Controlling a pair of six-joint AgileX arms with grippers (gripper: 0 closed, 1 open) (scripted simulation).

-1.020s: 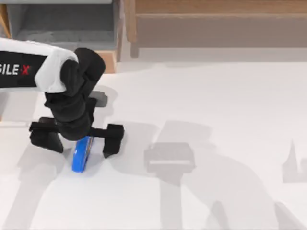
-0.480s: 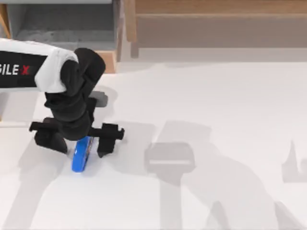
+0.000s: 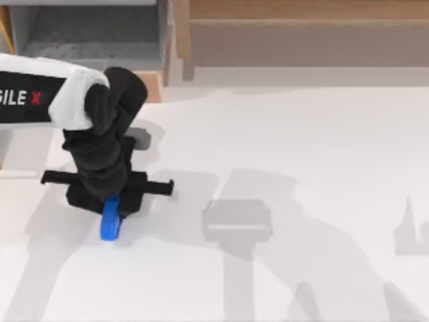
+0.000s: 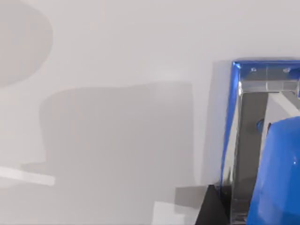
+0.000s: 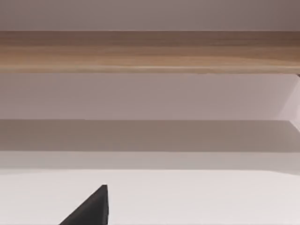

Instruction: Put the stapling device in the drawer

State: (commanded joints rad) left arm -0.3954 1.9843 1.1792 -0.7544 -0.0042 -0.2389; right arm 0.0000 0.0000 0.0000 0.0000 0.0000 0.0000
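The stapling device (image 3: 110, 220) is lying on the white table (image 3: 301, 147) near its left side, a small, elongated bright-blue stapler with a rounded end poking out below the gripper. In the left wrist view the stapling device (image 4: 262, 154) is showing glossy blue plastic around a shiny grey metal strip with small rivets. The left gripper (image 3: 107, 196) is pressing its matte black fingers in against both sides of the stapler, the jaws drawn nearly together on it while it is sitting on the table. The drawer (image 3: 87, 40) is standing open at the top left, with flat grey inner walls and floor and a light tan wooden edge. Beside it, a long brown wooden unit (image 3: 301, 33) with visible grain is running along the back. The right gripper's (image 5: 89, 208) dark finger is showing in the right wrist view; I cannot tell how far it is open.
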